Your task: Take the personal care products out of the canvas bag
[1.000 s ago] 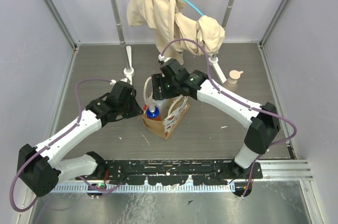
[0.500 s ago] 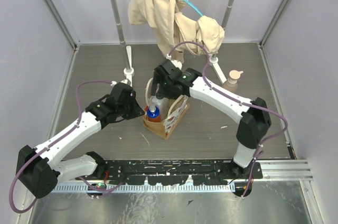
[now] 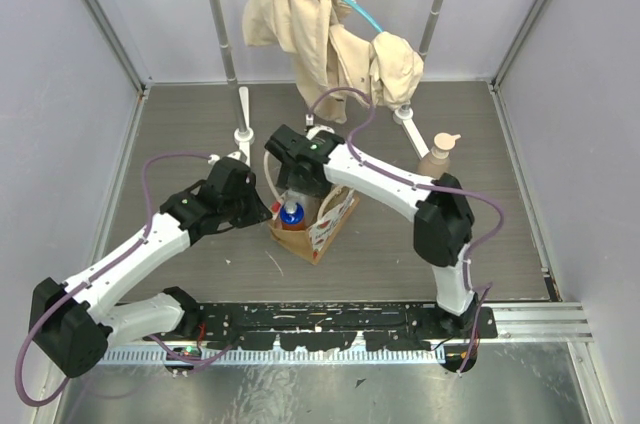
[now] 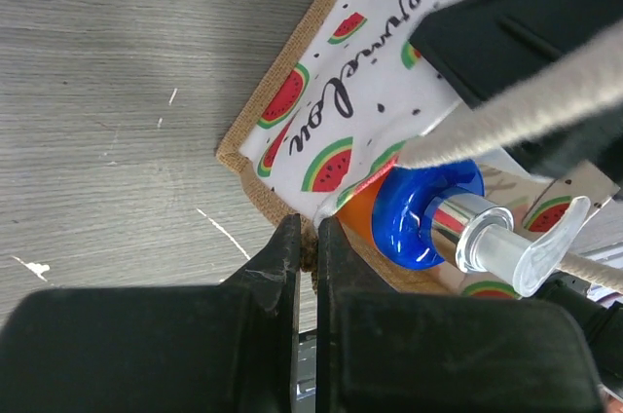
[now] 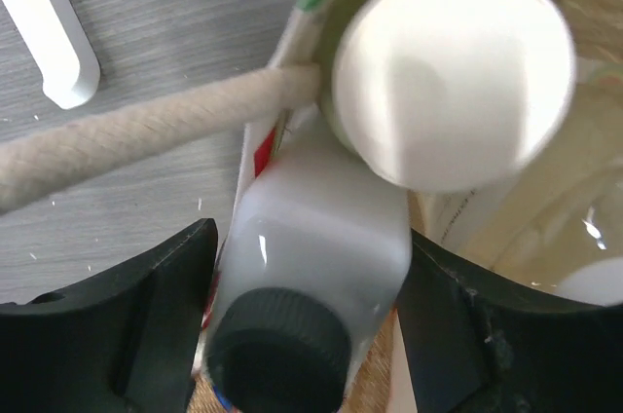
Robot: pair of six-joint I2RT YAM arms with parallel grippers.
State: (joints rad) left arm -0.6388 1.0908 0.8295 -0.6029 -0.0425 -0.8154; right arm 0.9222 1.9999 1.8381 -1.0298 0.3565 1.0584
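The canvas bag (image 3: 325, 229) stands mid-table, its white side printed with watermelons (image 4: 331, 101). My left gripper (image 3: 262, 210) is shut on the bag's brown rim (image 4: 308, 255) at its left corner. A blue-capped pump bottle (image 3: 291, 212) stands inside, close by my left fingers (image 4: 423, 213). My right gripper (image 3: 291, 180) is over the bag's far side, open, its fingers (image 5: 165, 306) straddling a white bottle with a black cap (image 5: 316, 238) close on both sides. A cream-lidded jar (image 5: 453, 72) lies just beyond. The peach pump bottle (image 3: 440, 152) stands on the table at the right.
A clothes rack with a beige garment (image 3: 330, 24) stands at the back; its white feet (image 3: 243, 116) reach near the bag, one showing in the right wrist view (image 5: 54, 33). The bag's rope handles (image 5: 146, 140) cross both wrist views (image 4: 526, 101).
My right arm has swung left and down over the bag's opening, around the white bottle. My left gripper has kept its hold on the bag's rim.
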